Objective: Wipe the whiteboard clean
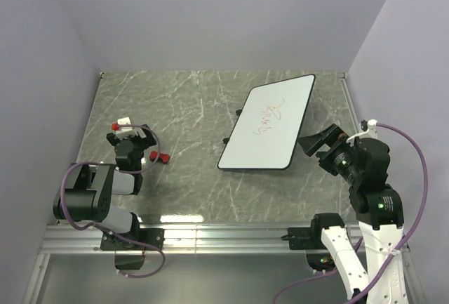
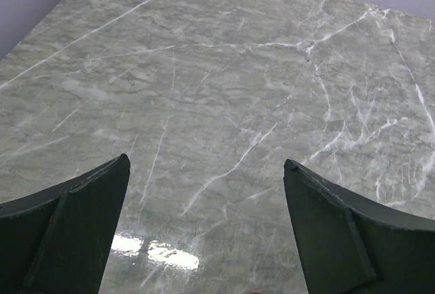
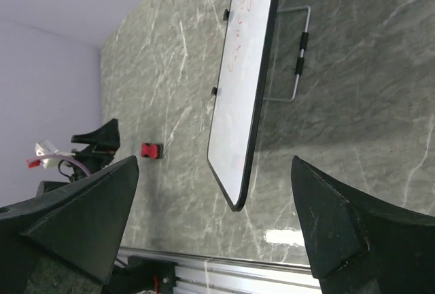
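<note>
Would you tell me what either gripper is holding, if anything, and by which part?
Nothing; the left gripper and right gripper both stand open, empty.

pale lilac walls [image 1: 210, 16], grey-green marble tabletop [image 1: 175, 107], bright glare patch near edge

whiteboard [image 1: 270, 123] right on table [image 1: 182, 107], eraser [image 1: 160, 157] left

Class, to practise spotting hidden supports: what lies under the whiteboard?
A thin wire stand with a black sleeve shows under the tilted whiteboard, lying against the table. Where it joins the board's back is covered.
</note>
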Available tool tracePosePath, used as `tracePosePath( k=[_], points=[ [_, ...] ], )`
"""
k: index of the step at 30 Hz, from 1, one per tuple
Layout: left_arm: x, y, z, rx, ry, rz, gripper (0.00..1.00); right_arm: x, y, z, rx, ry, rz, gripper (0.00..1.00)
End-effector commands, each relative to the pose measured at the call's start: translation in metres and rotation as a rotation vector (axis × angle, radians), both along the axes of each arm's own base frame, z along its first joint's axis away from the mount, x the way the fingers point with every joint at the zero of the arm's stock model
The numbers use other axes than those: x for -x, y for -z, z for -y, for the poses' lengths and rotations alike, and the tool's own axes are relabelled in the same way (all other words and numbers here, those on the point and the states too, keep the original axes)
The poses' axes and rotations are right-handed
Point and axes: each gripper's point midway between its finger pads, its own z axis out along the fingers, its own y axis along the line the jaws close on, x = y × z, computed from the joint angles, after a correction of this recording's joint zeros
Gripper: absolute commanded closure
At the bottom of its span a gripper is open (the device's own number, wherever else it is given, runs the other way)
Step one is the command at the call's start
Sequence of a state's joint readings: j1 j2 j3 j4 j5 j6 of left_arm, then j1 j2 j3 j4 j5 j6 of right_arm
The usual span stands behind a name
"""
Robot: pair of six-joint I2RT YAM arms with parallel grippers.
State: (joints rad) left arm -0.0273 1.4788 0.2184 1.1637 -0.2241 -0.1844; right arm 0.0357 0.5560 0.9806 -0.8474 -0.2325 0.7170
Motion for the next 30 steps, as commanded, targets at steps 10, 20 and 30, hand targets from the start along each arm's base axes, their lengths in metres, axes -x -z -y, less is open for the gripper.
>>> tracePosePath(
  k=[10,20,30],
  points=[
    [-0.010,-0.030,0.002,-0.004,0.016,0.100,0.01,0.036,-0.010,-0.018,-0.083,-0.084,0.024,0.00],
    [-0.009,-0.045,-0.032,0.155,-0.289,-0.170,0.01,0.033,-0.027,-0.051,-0.143,-0.309,0.179,0.00],
    [0.005,-0.051,-0.019,0.446,-0.502,-0.720,0.01,0.020,-0.026,-0.037,-0.158,-0.174,0.191,0.00]
  ],
)
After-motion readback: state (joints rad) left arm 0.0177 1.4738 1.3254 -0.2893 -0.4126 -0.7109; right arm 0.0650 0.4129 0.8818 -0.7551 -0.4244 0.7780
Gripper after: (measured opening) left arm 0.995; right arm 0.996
